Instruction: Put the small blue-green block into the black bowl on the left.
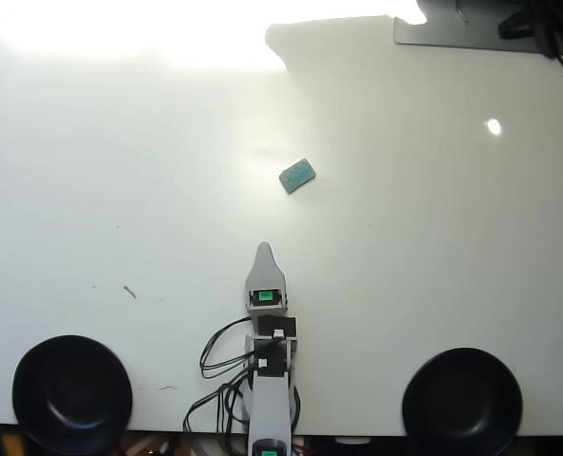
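Small blue-green block (298, 176): lies flat on the white table (120, 190), a little above centre in the overhead view, long side tilted up to the right. Nothing touching it. Speckled teal top, clear of glare.

Gripper (264, 249): below the block in the overhead view and slightly to its left, apart from it, with bare table between. Only one pointed tip shows from above; the jaws lie stacked for this camera, so I cannot tell how far apart they stand. It holds nothing: the block is free on the table.

Arm runs straight down from the tip to the bottom edge, black cables (226, 356) looping off its left side.

Black bowl (72, 391): bottom-left corner of the overhead view, well apart from the block and from the gripper. Looks empty. A second, look-alike bowl (461, 391) sits bottom-right, equally far off. The left one is taken as the goal.

Step in hand, as I judge it: the approach. No grasp yet, nothing carried; the task is at its start.

Next move calls for: reaching forward and a touch to the right to get over the block, turning the wrist so the jaws straddle its short side given the tilt, then lowering close to the table, since the block is thin. Risk: a flat, small piece may get pushed rather than pinched.
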{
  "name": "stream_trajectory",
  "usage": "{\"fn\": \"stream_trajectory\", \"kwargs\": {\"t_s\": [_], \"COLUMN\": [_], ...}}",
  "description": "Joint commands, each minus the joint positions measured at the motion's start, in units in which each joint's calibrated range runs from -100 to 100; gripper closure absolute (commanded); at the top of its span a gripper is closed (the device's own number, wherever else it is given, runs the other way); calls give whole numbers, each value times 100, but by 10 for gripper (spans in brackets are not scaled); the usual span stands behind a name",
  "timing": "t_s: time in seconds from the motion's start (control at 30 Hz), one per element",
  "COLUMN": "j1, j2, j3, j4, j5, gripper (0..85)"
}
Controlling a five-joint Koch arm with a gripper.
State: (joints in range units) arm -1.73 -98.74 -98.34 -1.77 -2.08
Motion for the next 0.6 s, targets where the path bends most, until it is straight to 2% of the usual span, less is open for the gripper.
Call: {"fn": "stream_trajectory", "kwargs": {"t_s": [0.0, 0.27, 0.57], "j1": [-49, -78, -93], "j2": [-83, -83, 1202], "j3": [-65, 573, 2329], "j4": [27, -200, -946], "j5": [-171, -523, -615], "gripper": [375, 384, 386]}}
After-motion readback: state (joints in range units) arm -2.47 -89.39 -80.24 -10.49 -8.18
